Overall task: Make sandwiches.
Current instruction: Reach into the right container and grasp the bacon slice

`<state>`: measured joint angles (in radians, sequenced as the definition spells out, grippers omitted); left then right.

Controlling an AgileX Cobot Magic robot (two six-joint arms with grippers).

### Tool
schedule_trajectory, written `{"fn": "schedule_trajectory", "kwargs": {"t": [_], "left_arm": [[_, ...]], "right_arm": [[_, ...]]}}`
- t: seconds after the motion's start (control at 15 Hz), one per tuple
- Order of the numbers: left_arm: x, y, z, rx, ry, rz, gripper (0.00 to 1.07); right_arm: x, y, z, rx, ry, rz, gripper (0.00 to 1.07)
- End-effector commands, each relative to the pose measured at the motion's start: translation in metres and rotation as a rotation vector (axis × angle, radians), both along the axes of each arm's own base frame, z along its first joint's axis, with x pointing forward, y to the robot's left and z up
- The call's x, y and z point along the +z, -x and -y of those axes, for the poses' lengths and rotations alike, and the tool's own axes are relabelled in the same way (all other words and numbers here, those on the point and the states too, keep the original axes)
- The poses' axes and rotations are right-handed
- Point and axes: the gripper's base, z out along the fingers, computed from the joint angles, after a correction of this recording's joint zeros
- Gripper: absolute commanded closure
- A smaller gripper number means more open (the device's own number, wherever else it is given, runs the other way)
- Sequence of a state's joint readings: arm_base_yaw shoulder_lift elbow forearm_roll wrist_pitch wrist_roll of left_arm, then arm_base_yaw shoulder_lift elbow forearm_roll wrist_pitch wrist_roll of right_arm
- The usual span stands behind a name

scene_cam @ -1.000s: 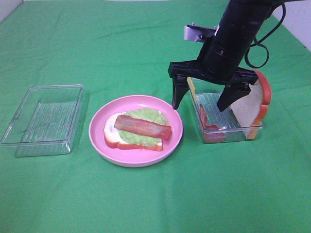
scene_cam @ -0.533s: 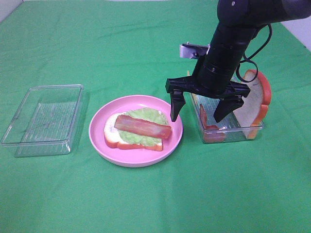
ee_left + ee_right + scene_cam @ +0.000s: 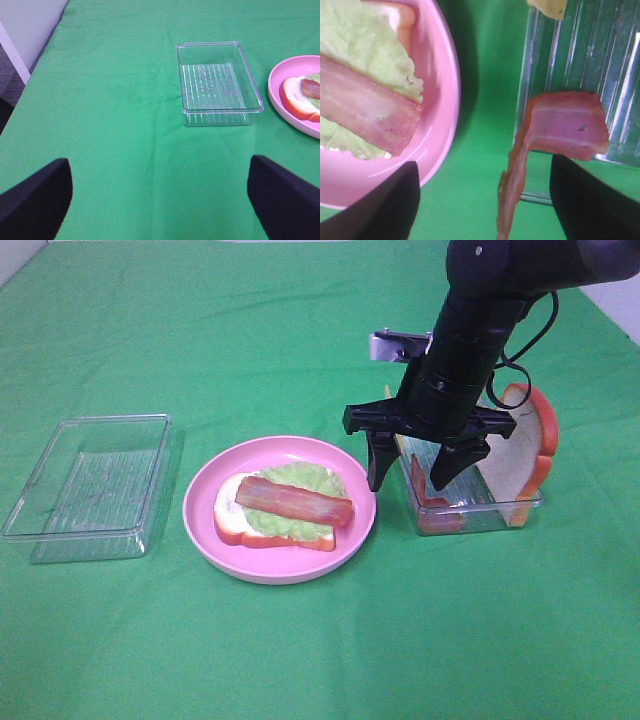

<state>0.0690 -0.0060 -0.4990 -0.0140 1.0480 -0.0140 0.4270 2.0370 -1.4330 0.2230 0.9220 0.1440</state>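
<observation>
**Two jaws straddle the loose bacon, nothing gripped**

Your right gripper (image 3: 406, 486) hangs with its jaws parted at the end of the right tray (image 3: 490, 512) nearest the pink plate (image 3: 200, 532). One finger comes down outside the tray, in the gap between tray and plate. The other comes down inside it. The loose bacon strip (image 3: 565, 125) stands on edge between them, against the tray wall. Both fingertips show in the lower part of the right wrist view, but you cannot tell whether the inner finger touches the strip.

The half-built sandwich (image 3: 285, 505) lies on the plate: a bread slice, a lettuce leaf (image 3: 300, 478) and one bacon strip on top. The second bread slice (image 3: 515, 455) leans upright at the far end of the right tray, partly behind the arm. Only a corner of the cheese (image 3: 547, 7) shows in the right wrist view, and the arm hides most of it from above.

Your left gripper (image 3: 160, 200) shows only as two dark fingertips, spread wide over the green cloth (image 3: 125, 125) with nothing between them. The left tray (image 3: 219, 85) sits ahead of it. That arm is out of the high view.
</observation>
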Motion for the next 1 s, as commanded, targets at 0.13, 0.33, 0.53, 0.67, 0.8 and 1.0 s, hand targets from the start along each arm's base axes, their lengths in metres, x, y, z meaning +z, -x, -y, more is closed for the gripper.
{"fn": "schedule_trajectory", "kwargs": {"t": [0.13, 0.33, 0.53, 0.67, 0.8, 1.0], "left_arm": [[-0.0001, 0.003, 0.0004, -0.002, 0.004, 0.024, 0.18], [-0.0001, 0.003, 0.0004, -0.002, 0.004, 0.024, 0.18], [-0.0001, 0.003, 0.0004, -0.002, 0.004, 0.024, 0.18], [-0.0001, 0.003, 0.0004, -0.002, 0.004, 0.024, 0.18], [-0.0001, 0.003, 0.0004, -0.002, 0.004, 0.024, 0.18], [-0.0001, 0.003, 0.0004, -0.002, 0.004, 0.024, 0.18]], "right_arm": [[0.0022, -0.002, 0.0016, 0.014, 0.008, 0.015, 0.38], [0.003, -0.002, 0.0017, 0.015, 0.008, 0.018, 0.38], [0.003, -0.0021, 0.0016, 0.014, 0.006, 0.019, 0.38], [0.003, -0.0023, 0.0016, 0.014, 0.007, 0.02, 0.4], [0.003, -0.0023, 0.0016, 0.014, 0.007, 0.02, 0.49], [0.0029, -0.0015, 0.0021, 0.017, 0.012, 0.012, 0.81]]}}
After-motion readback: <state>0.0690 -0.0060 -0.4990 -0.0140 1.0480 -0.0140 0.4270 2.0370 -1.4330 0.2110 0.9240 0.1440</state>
